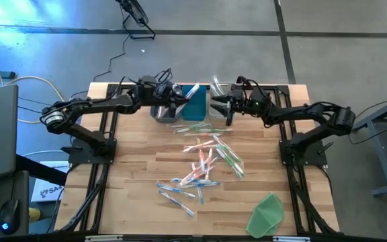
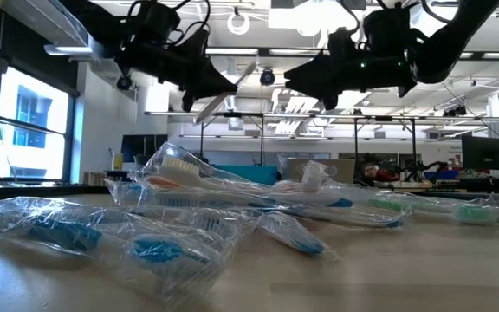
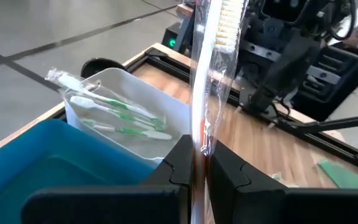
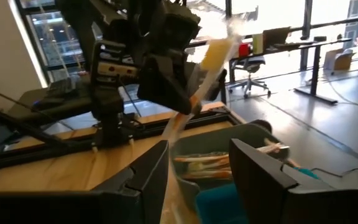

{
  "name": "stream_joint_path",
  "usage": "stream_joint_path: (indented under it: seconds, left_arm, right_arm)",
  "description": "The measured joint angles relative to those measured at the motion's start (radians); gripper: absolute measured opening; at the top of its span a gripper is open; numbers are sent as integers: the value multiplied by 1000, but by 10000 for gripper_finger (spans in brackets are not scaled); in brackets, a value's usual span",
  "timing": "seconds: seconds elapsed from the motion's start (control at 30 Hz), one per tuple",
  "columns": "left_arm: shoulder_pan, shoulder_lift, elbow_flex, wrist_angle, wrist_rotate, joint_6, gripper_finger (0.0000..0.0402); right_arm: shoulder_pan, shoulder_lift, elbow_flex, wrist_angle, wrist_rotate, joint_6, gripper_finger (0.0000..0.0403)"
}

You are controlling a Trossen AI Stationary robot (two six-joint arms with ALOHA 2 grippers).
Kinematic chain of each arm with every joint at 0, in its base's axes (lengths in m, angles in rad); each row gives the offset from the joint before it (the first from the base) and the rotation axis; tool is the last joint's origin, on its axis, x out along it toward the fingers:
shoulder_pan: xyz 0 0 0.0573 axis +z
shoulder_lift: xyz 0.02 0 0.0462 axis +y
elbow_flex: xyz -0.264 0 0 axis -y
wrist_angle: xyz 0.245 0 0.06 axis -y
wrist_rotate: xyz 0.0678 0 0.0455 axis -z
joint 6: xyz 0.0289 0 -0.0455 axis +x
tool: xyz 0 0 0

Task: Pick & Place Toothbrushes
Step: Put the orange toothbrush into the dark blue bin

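Table [image 1: 140, 168] top = light wood planks, matt, w/ black metal frame at edges. Toothbrushes [image 1: 207, 165] = slim plastic in clear glossy crinkly wrappers; bins: blue bin [image 3: 36, 171] smooth matt plastic, clear bin [image 3: 166, 112] translucent plastic. Green sheet [image 1: 267, 214] looks flat, semi-glossy; both arms dark matt plastic/metal

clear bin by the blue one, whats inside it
The clear bin holds several wrapped green-and-white toothbrushes lying along it. Its far end is covered by the wrapped toothbrush that the left tool holds upright in front, so that part cannot be seen.
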Motion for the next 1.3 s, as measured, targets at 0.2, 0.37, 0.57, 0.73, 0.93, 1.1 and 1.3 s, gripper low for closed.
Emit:
stream_joint_path:
  seconds: [0.2, 0.37, 0.57, 0.73, 0.93, 1.1, 1.3]
  left_arm:
    - [-33, 0, 1, 37, -40, -5, 17]
    - [-31, 0, 1, 33, -46, -32, 17]
    - [-30, 25, 1, 48, -46, -57, 17]
    - [-30, 73, 1, 102, -44, -80, 17]
    - [-30, 90, 1, 170, -42, -83, 17]
    - [-38, 90, 1, 220, -42, -86, 17]
    - [-51, 90, 1, 239, -44, -88, 17]
  right_arm:
    - [42, 1, 0, -16, 1, -2, 162]
    - [60, 1, 0, -15, 28, -3, 162]
    - [72, 1, 0, -15, 83, -9, 162]
    - [72, 1, 0, -15, 100, -11, 175]
    - [72, 1, 0, -15, 115, -11, 225]
    - [72, 1, 0, -15, 114, -11, 242]
    - [72, 1, 0, -15, 114, -16, 243]
